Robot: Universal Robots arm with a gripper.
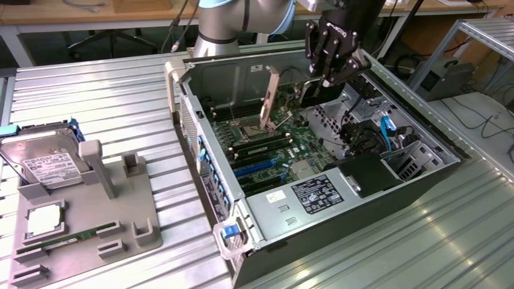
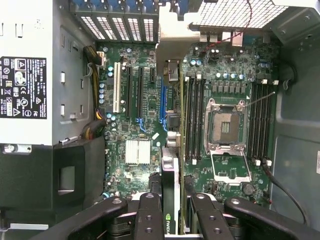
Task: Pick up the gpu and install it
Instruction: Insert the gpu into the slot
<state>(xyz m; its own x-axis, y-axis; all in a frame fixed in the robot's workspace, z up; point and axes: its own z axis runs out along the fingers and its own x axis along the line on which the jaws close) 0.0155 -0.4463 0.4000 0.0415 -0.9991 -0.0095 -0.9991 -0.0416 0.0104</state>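
Note:
The gpu (image 2: 170,192) shows edge-on in the wrist view, a thin black card with a green logo near the fingers and its silver end bracket (image 2: 176,42) at the far end. My gripper (image 2: 170,215) is shut on it, one black finger (image 2: 150,215) on each side. In the exterior view the gripper (image 1: 331,75) hangs inside the open computer case (image 1: 216,180), holding the gpu (image 1: 319,96) above the green motherboard (image 1: 301,144). Seen from the wrist, the card runs along the blue expansion slot (image 2: 162,100), and I cannot tell whether it touches it.
Black and white expansion slots (image 2: 122,90) lie beside the blue one, with memory sticks (image 2: 194,120) and an open CPU socket (image 2: 227,125) on the other side. The power supply (image 1: 309,195) fills the case's near end. On a grey fixture (image 1: 120,217) at the exterior view's left are a hard drive (image 1: 48,165) and a memory stick (image 1: 68,238).

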